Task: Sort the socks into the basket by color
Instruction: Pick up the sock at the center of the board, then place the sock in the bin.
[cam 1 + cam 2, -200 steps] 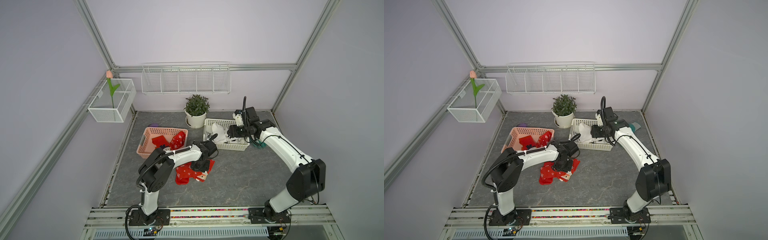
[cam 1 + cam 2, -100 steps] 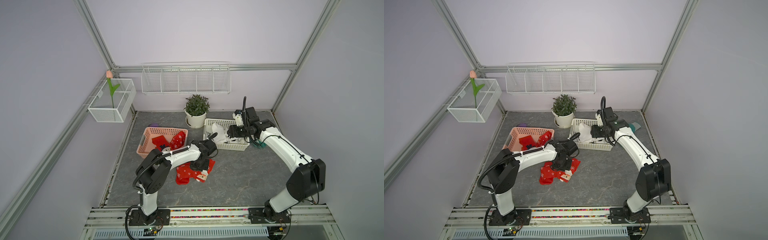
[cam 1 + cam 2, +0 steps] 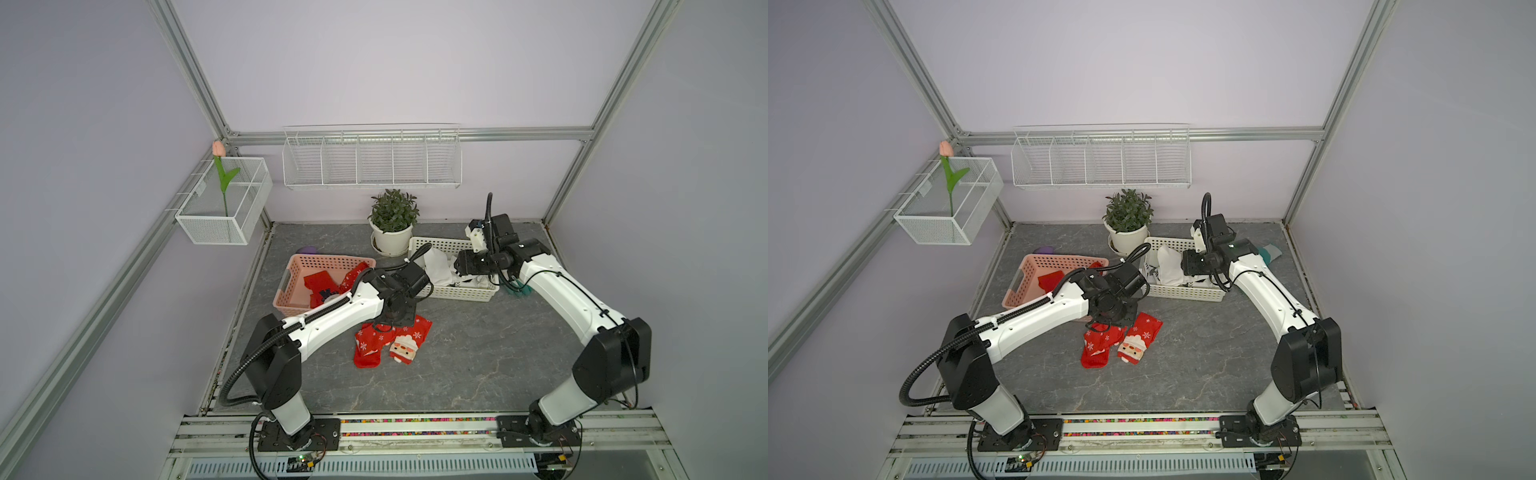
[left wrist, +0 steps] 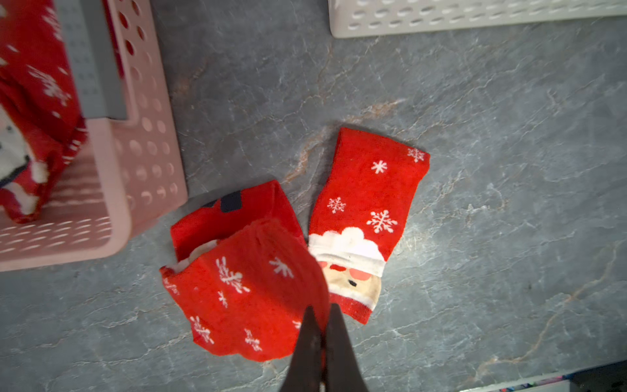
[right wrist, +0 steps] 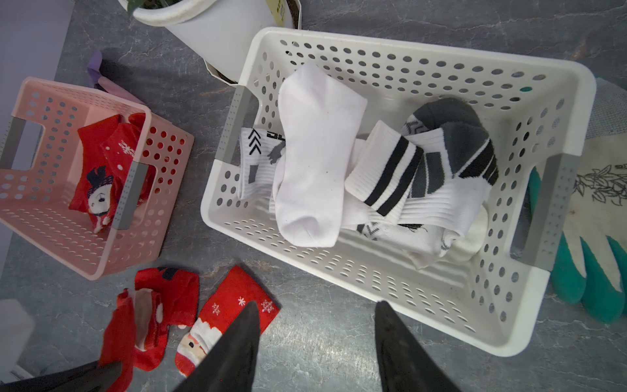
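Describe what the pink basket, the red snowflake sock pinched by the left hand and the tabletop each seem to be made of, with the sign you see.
Pink basket: apparently moulded plastic, smooth and matt, with regular rows of holes.
Red snowflake sock: probably knit fabric, soft and fuzzy, folding limply.
Tabletop: grey stone-look with pale veins; real slate or printed sheet cannot be told.

Loose socks (image 3: 409,343) lie on the table (image 3: 478,353) before the left basket (image 3: 328,262), with the right basket (image 3: 461,294) beside it.
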Robot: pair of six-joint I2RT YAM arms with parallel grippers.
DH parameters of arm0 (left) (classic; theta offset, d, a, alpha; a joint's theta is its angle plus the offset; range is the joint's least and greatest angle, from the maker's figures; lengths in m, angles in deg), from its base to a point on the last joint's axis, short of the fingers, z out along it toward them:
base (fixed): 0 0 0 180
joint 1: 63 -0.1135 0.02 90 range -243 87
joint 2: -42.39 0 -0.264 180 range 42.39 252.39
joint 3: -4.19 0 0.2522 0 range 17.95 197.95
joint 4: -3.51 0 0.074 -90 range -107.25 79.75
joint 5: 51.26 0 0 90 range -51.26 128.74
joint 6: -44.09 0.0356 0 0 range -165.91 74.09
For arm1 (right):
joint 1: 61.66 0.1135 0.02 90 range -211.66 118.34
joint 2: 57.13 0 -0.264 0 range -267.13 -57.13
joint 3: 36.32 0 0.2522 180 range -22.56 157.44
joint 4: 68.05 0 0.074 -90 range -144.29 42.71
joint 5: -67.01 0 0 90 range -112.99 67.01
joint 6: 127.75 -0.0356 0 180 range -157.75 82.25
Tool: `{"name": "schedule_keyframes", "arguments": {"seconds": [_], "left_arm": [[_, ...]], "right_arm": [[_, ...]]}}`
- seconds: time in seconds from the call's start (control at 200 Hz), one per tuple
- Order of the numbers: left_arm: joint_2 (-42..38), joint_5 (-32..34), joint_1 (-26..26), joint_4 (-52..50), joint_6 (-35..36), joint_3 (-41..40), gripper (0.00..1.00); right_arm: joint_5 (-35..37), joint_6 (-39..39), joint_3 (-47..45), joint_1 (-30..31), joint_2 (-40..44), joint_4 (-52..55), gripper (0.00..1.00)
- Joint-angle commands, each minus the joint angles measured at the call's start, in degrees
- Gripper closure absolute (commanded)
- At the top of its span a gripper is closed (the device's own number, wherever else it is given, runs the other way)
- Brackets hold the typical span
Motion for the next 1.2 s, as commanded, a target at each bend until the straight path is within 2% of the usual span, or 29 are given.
{"name": "schedule_keyframes", "arguments": {"seconds": [0.0,0.62,1.195], "left_arm": [[-1.7,3.9,0.3,-3.5,-1.6,1.8,1.00],[-1.3,9.6,-0.1,-11.4,-0.1,15.4,1.00],[-1.4,10.0,-4.1,-9.6,3.3,21.9,1.00]], "right_arm": [[-1.1,-0.3,0.3,-0.1,0.4,-0.4,0.43],[-1.3,-0.3,1.3,-0.1,-0.1,0.0,0.43],[-1.6,-0.2,2.6,0.1,-1.0,0.4,0.43]]}}
